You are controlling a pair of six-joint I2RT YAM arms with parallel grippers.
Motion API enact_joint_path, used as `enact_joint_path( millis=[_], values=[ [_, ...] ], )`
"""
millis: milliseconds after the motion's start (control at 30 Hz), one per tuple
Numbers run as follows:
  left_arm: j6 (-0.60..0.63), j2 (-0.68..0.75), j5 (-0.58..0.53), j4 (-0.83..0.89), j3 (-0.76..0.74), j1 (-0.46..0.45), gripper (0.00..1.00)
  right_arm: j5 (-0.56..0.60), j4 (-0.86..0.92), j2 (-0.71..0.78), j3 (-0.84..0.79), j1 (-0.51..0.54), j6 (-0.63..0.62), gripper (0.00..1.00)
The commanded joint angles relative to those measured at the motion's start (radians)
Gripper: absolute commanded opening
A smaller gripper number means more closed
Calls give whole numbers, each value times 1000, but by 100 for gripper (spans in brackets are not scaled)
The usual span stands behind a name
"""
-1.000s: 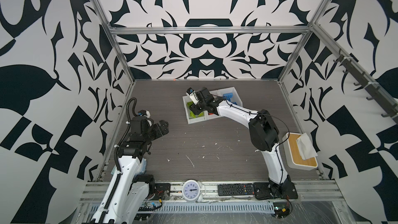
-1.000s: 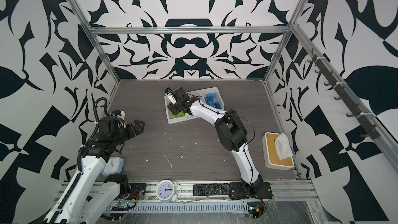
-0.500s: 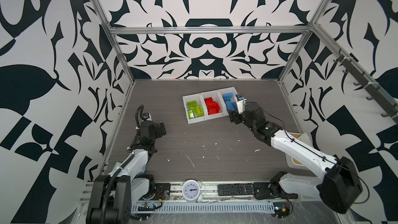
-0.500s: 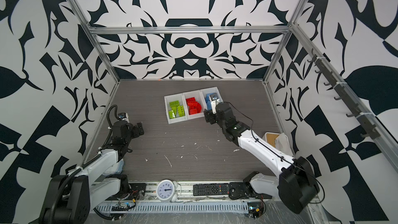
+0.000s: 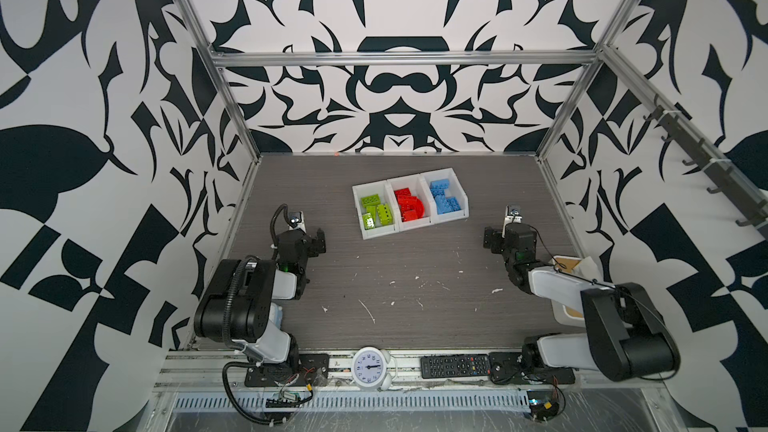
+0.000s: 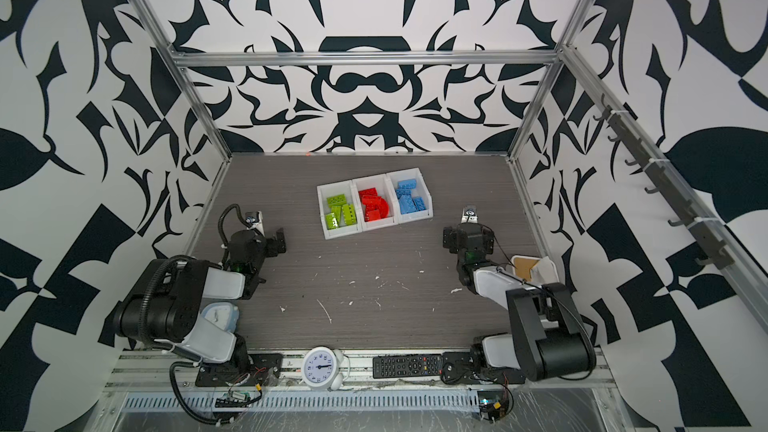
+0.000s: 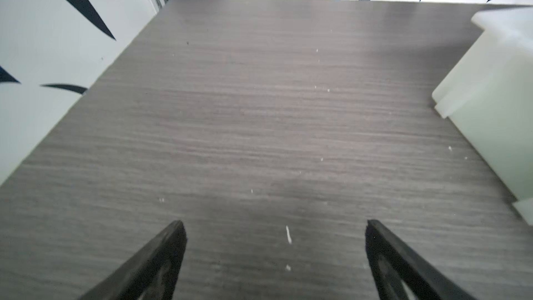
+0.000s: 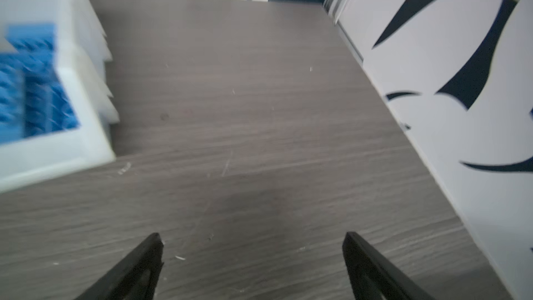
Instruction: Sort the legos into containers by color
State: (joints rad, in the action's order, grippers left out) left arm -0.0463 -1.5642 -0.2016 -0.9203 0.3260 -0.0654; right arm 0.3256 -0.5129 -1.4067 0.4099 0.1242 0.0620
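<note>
Three joined white containers [image 5: 373, 235] [image 6: 337, 235] stand at the back middle of the table. Green legos [image 5: 376, 211] [image 6: 343, 214] fill the left one, red legos [image 5: 409, 209] [image 6: 376, 207] the middle, blue legos [image 5: 444, 199] [image 6: 409, 199] the right. No loose lego shows on the table. My left gripper [image 5: 309, 243] [image 6: 274, 245] [image 7: 274, 226] is open and empty, left of the containers [image 7: 490, 96]. My right gripper [image 5: 508, 238] [image 6: 468, 238] [image 8: 252, 239] is open and empty, right of them, with the blue legos [image 8: 34, 82] blurred beside it.
A white box with a wooden lid [image 5: 569, 268] sits at the right edge, partly behind my right arm. A clock [image 5: 371, 367] and a remote [image 5: 455, 365] lie on the front rail. White flecks [image 5: 368, 311] dot the table. Patterned walls close in both sides.
My right arm has pulled back from over the green container to the table's right side, its jaws opening on the way. My left arm has folded back toward its base, gripper still open.
</note>
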Motion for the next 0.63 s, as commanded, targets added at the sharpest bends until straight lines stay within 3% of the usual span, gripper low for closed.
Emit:
enact_joint_path(
  millis=[0, 67, 100, 200, 600],
  values=[
    [14, 14, 18, 14, 40, 1, 99, -47, -355, -47, -74, -2, -62, 100],
    [17, 1, 11, -41, 27, 2, 100, -69, -631, -161, -155, -3, -75, 100],
    [22, -5, 10, -57, 23, 0, 99, -79, -670, -189, -157, -2, -89, 100],
    [19, 6, 17, -22, 32, 0, 99, -25, -400, -141, -60, -4, -44, 100],
    [19, 0, 15, -35, 31, 1, 99, -4, -427, -150, -65, -4, -50, 100]
  ],
)
